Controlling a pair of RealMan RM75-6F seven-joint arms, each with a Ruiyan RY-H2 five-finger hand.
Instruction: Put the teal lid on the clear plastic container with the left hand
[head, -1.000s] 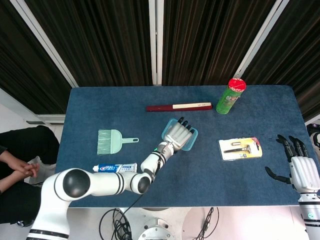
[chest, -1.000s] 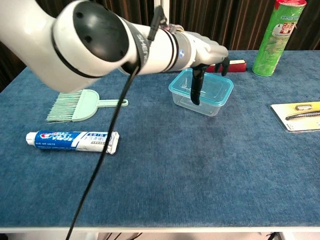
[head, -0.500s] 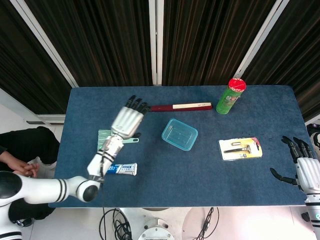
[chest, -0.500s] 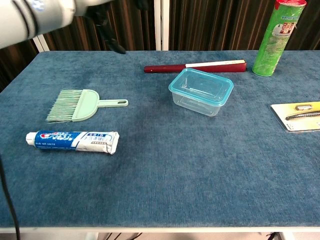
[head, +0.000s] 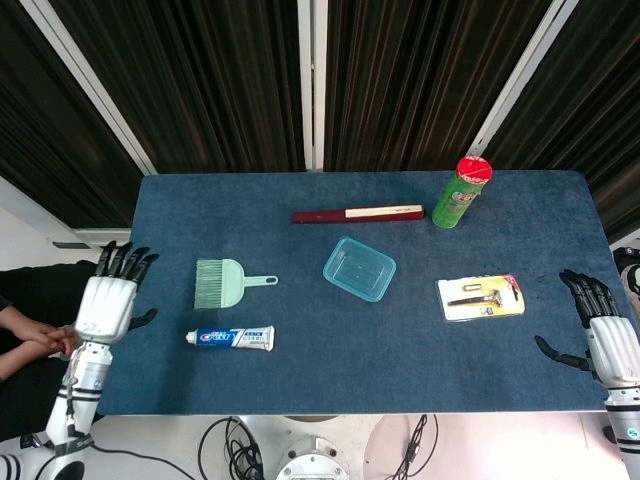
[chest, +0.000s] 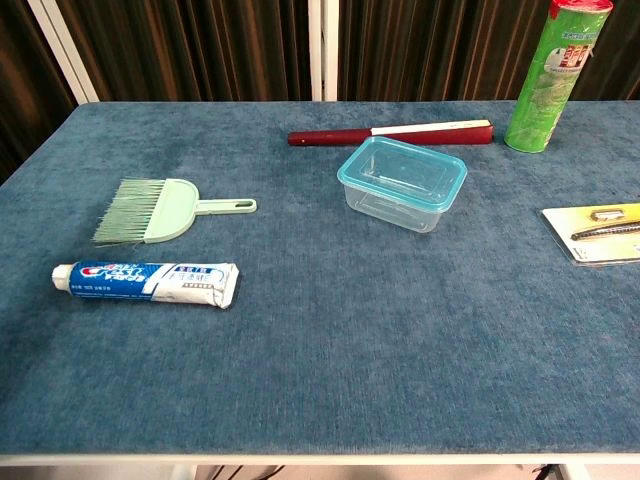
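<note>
Teal lid sits on the container (well apart from left fingers).

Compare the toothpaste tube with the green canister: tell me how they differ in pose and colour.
The toothpaste tube lies flat on its side near the table's front left; the green canister stands upright at the back right. The tube is white and blue; the canister is green with a red lid. Both rest on the blue table, untouched by either hand.

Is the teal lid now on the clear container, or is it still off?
On. The teal lid sits flat over the clear container, its rim lining up all around, and neither hand touches it.
</note>
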